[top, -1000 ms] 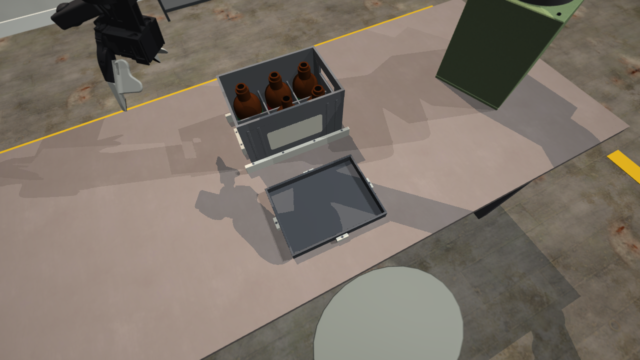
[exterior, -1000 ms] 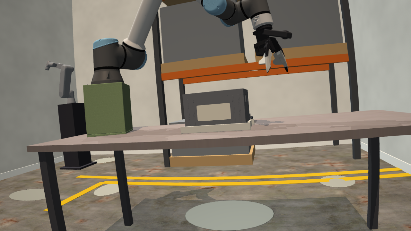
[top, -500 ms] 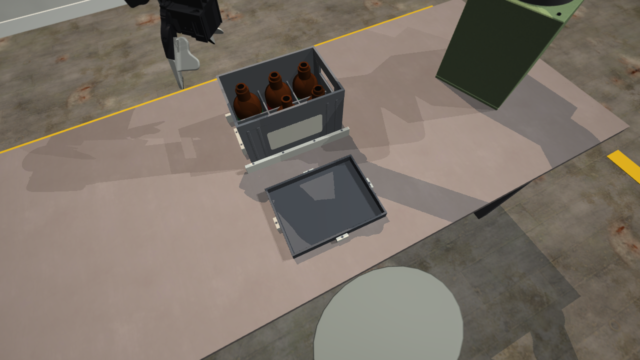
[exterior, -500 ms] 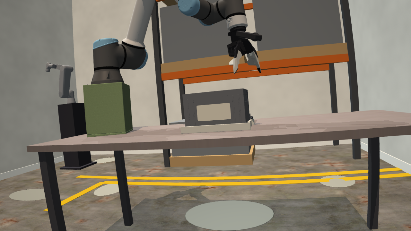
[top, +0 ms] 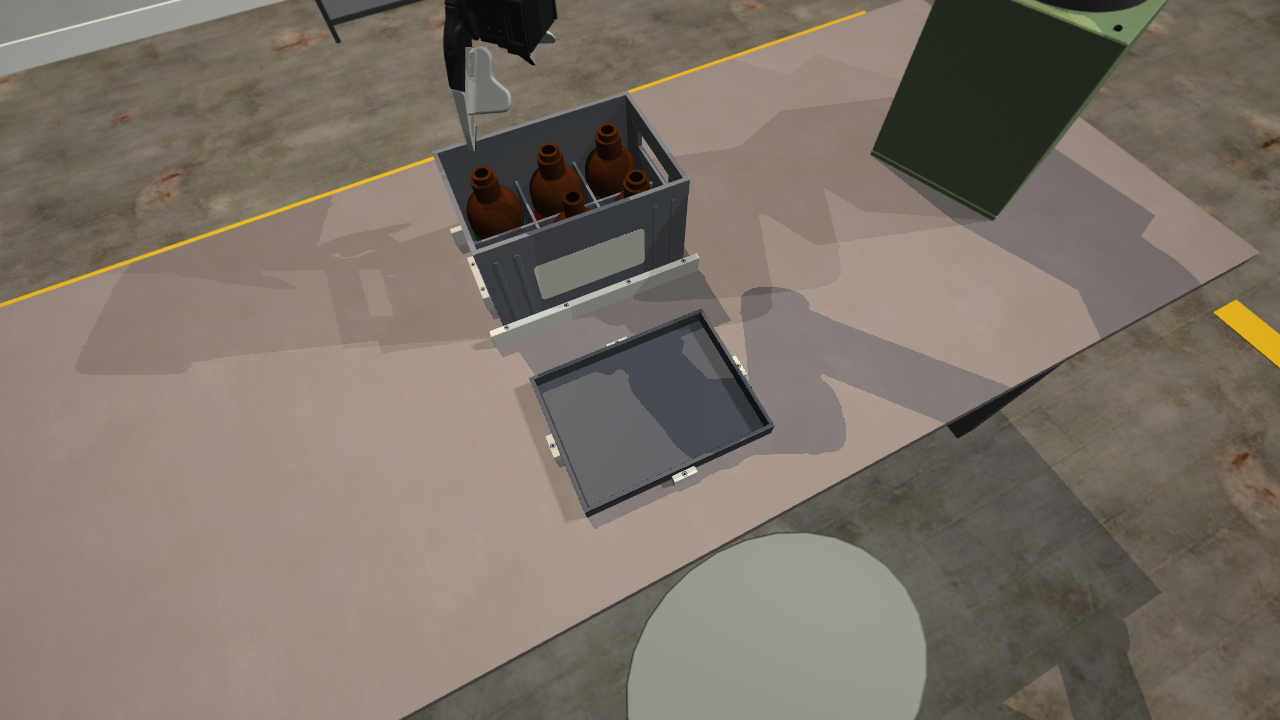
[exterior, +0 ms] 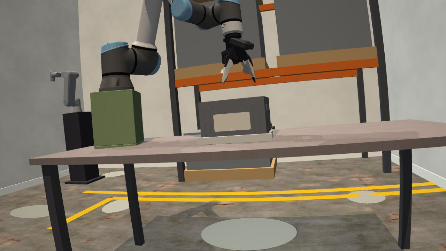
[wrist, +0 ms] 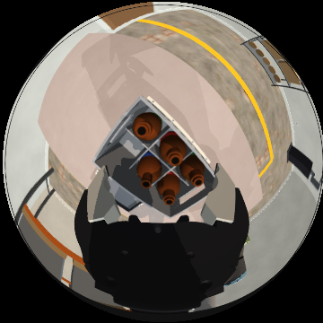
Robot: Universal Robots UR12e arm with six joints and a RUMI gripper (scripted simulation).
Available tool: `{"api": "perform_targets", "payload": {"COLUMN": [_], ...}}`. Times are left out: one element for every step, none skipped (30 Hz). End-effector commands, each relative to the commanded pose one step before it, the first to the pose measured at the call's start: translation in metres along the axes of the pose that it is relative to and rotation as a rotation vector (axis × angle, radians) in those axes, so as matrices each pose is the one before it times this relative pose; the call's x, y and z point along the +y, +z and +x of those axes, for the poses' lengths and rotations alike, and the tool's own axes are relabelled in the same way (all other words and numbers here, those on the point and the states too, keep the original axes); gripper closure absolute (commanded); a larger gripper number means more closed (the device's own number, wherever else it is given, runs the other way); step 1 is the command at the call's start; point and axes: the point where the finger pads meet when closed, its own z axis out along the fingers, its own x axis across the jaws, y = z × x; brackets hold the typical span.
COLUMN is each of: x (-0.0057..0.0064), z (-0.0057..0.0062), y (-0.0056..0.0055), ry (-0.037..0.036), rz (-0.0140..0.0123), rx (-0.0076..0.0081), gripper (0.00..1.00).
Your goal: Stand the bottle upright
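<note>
The dark grey crate stands on the table and holds several brown bottles upright in its compartments. From the wrist view I look down on their necks; I cannot tell which neck differs. The crate also shows in the exterior view. The empty dark tray lies just in front of the crate. My gripper is open and empty, high above the crate. In the top view only one finger shows, over the crate's back left corner.
A green block carrying the arm's base stands at the table's right end. Pale strips lie against the crate's foot. A shelf rack stands behind the table.
</note>
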Motion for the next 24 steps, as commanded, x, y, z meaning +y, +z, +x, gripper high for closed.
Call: {"api": "perform_targets", "payload": {"x": [0.02532,0.00281,0.00217,0.00143,0.00089,0.00047,0.00017,0.00003,0.0,0.0,0.0,0.0,0.0,0.00038,-0.00022,-0.0001,0.0,0.0,-0.00004,0.0,0.0,0.0,0.0,0.0], "z": [0.0198,0.00187,0.00138,0.00096,0.0006,0.00031,0.00011,0.00002,0.0,0.0,0.0,0.0,0.0,-0.00072,-0.00016,-0.00007,0.0,0.0,-0.00002,0.0,0.0,0.0,0.0,0.0], "y": [-0.00134,0.00007,0.00009,0.00004,0.00003,0.00001,0.00001,0.0,0.0,0.0,0.0,0.0,0.0,0.00071,-0.00004,-0.00003,0.0,0.0,-0.00002,0.0,0.0,0.0,0.0,0.0], "ry": [0.02336,0.00236,0.00175,0.00121,0.00075,0.00039,0.00014,-0.0001,0.0,0.0,0.0,0.0,0.0,-0.00193,-0.00013,-0.00004,0.0,0.0,0.0,0.0,0.0,0.0,0.0,0.0], "rz": [-0.01277,-0.00169,-0.00151,-0.00083,-0.00052,-0.00027,-0.0001,-0.00002,0.0,0.0,0.0,0.0,0.0,-0.00087,0.00018,0.00009,0.0,0.0,0.00005,0.0,0.0,0.0,0.0,0.0], "rx": [0.00639,0.0007,0.00048,0.00035,0.00022,0.00011,0.00004,0.00001,0.0,0.0,0.0,0.0,0.0,0.00031,-0.00007,-0.00003,0.0,0.0,-0.00002,0.0,0.0,0.0,0.0,0.0], "gripper": [0.0,0.0,0.0,0.0,0.0,0.0,0.0,0.0,0.0,0.0,0.0,0.0,0.0,1.0,1.0,1.0,1.0,1.0,1.0,1.0,1.0,1.0,1.0,1.0]}}
